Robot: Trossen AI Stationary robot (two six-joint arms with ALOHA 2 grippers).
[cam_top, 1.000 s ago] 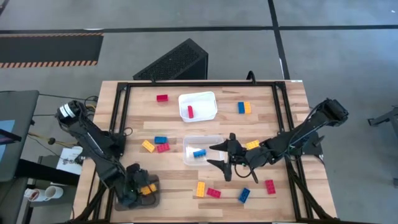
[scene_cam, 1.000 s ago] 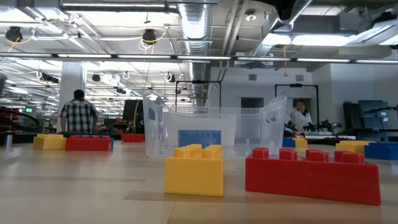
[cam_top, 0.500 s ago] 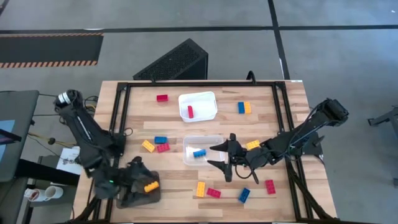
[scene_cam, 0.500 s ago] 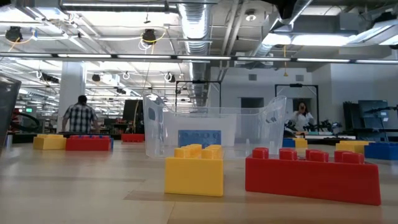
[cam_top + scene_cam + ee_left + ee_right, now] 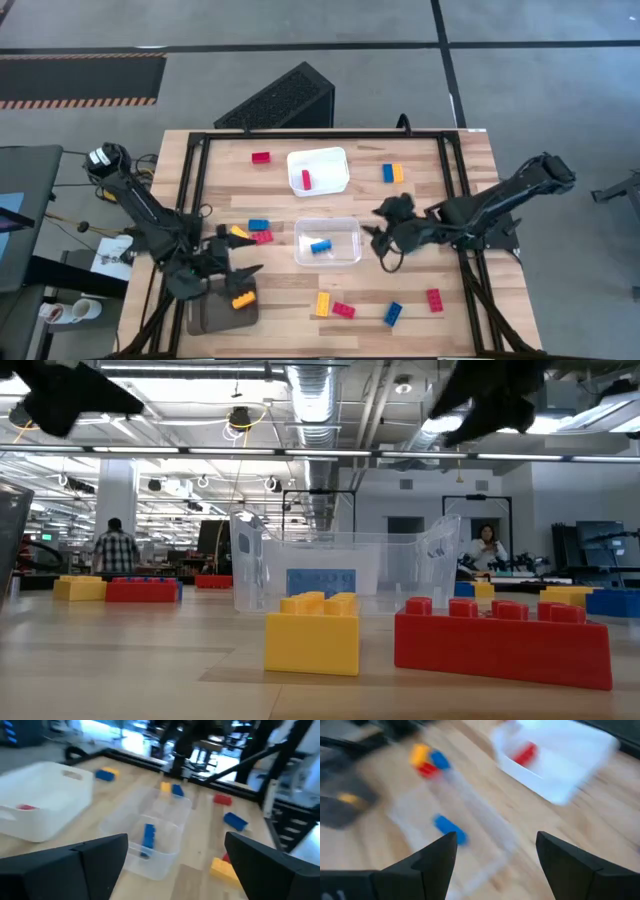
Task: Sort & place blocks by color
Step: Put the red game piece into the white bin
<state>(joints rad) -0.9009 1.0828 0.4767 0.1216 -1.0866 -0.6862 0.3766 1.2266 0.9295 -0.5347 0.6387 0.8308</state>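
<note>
Red, blue and yellow blocks lie scattered over the wooden table [image 5: 440,160]. A red block [image 5: 306,179] lies in the white tray [image 5: 330,160]. In the clear tray [image 5: 345,228] is a blue block [image 5: 320,246], also seen in the left wrist view [image 5: 148,836]. The grey tray [image 5: 215,312] holds a yellow block [image 5: 242,298]. My left gripper [image 5: 243,256] hovers open just beyond the grey tray. My right gripper [image 5: 378,222] hangs open at the clear tray's right side. Both show open in their wrist views [image 5: 175,865] [image 5: 492,865].
Loose blocks: red [image 5: 261,157] far left, a blue-yellow pair [image 5: 393,173] far right, blue [image 5: 259,225], yellow [image 5: 238,233] and red [image 5: 263,237] left of the clear tray, yellow [image 5: 323,303], red [image 5: 343,310], blue [image 5: 392,314] and red [image 5: 434,299] near the front edge. People stand in the room behind.
My left gripper has risen out of the grey tray and moved toward the far edge, leaving the yellow block lying in that tray. My right gripper has lowered and moved toward the far right, away from the clear tray's near right corner.
</note>
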